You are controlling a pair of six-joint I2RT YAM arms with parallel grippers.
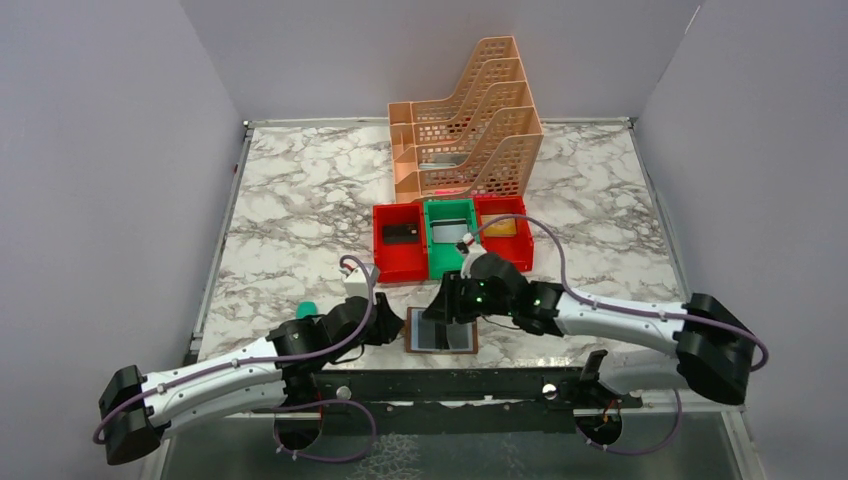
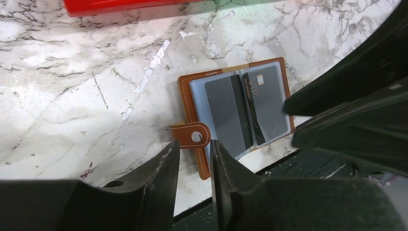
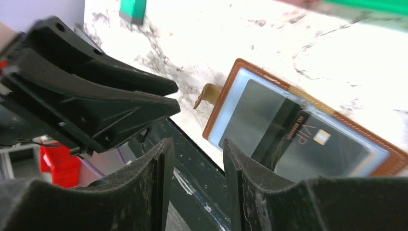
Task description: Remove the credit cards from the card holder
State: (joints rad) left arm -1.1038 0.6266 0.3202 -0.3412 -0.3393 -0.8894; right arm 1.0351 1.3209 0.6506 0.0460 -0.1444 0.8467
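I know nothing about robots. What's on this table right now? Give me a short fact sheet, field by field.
card holder: brown leather, lying open flat near the table's front edge
credit cards: two visible, both in the pockets
snap tab: unfastened, on the holder's left side
left arm: jaws slightly apart, empty, tips by the snap tab
right arm: jaws slightly apart, empty, close to the holder
bins: red, green, red, behind the holder

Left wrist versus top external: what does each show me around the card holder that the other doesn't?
Only left wrist: the snap tab and the VIP lettering on a dark card in the pockets. Only top external: the red bin, green bin, peach rack and both arms whole. Both: the card holder lying open, inner side up, at the near edge of the table.
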